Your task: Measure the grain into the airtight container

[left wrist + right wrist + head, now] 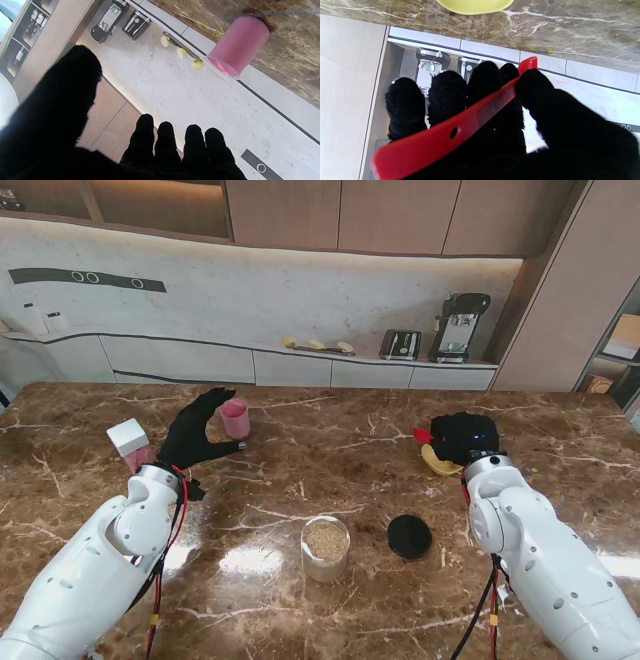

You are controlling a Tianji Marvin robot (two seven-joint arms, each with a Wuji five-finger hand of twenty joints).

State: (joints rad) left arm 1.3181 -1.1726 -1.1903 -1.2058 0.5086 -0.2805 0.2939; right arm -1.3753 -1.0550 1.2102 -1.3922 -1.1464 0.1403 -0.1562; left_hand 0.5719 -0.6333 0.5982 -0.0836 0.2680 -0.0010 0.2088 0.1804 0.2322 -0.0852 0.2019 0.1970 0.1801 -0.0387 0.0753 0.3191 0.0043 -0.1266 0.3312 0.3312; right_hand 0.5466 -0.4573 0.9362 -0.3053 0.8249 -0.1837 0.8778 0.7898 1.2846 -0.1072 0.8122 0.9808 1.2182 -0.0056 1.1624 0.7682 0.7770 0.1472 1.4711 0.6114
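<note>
Lower centre of the stand view: glass container point(326, 547) already holds grain, black lid point(409, 536) off beside it; right hand point(463, 436) grips red scoop handle point(460, 126) over yellow bowl point(440, 464), left hand point(197, 432) spread, empty, beside pink cup point(234, 418); sealing likely remains.
</note>
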